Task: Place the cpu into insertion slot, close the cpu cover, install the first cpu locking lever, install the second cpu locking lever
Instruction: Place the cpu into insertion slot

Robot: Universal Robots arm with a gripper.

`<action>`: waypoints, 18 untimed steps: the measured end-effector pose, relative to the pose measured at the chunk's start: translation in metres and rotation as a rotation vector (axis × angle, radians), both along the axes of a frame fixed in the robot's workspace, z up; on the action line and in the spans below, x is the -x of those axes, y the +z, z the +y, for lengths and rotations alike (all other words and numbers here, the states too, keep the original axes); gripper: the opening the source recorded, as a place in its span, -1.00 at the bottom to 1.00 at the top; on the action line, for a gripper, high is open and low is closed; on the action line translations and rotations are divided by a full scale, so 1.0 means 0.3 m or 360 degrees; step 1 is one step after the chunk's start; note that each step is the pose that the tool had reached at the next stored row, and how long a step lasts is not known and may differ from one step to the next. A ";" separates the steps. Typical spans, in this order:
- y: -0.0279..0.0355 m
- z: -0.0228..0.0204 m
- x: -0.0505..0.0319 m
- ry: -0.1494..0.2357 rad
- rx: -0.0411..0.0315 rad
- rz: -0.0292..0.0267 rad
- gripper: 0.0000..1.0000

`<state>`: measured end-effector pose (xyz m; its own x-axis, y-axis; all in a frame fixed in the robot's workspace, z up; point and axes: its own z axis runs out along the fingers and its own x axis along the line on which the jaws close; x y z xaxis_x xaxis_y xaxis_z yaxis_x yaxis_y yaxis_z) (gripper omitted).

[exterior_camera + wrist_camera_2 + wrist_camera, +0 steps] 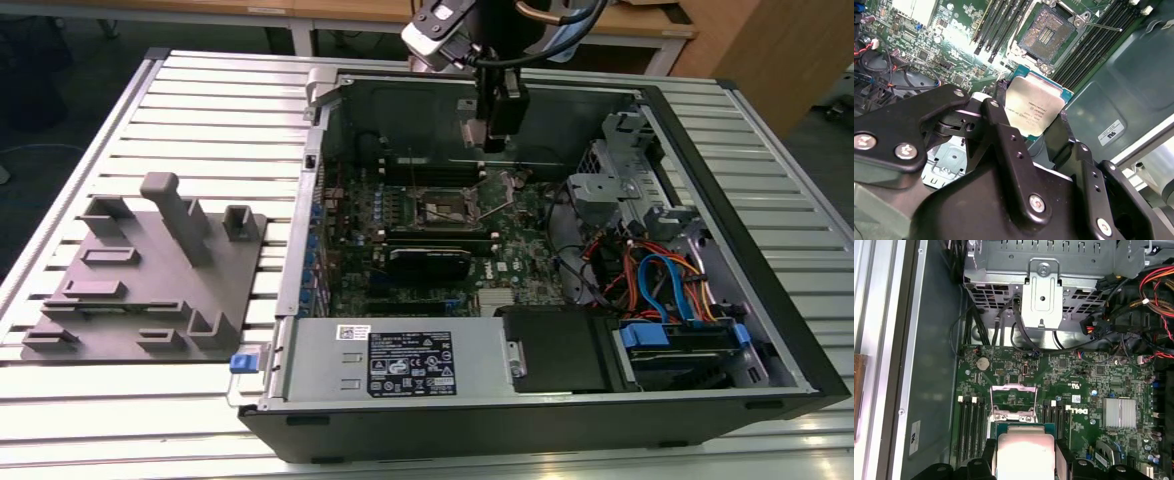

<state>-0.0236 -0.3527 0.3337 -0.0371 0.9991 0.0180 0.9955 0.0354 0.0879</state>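
Observation:
My gripper (1034,111) is shut on the cpu (1036,107), a flat square chip with a dull silvery top, gripped by two opposite edges between the black fingers (999,107). In the exterior view the gripper (497,125) hangs over the back of the open computer case, above the board. The insertion slot (1046,35) is a dark square socket with a metal rim and lies open and apart from the chip. It sits mid-board in the exterior view (441,210). The cpu cover (1013,401) is swung open just beyond the cpu (1024,450). A thin locking lever (1101,25) sticks out beside the slot.
Long black memory slots (1004,25) flank the socket. A finned heatsink (1121,412), a metal drive cage (1041,295) and bundled cables (654,280) crowd the case. The power supply (400,360) lies at the front. A grey fixture plate (147,270) stands at the exterior view's left.

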 end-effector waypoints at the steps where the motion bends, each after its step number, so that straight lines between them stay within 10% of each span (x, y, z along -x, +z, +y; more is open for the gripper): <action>1: -0.001 0.000 0.000 0.0000 0.0000 -0.00001 0.09; 18: -0.019 0.000 0.000 0.0000 0.0000 0.00000 0.09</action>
<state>-0.0236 -0.3527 0.3281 -0.0371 0.9991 0.0181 0.9955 0.0354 0.0879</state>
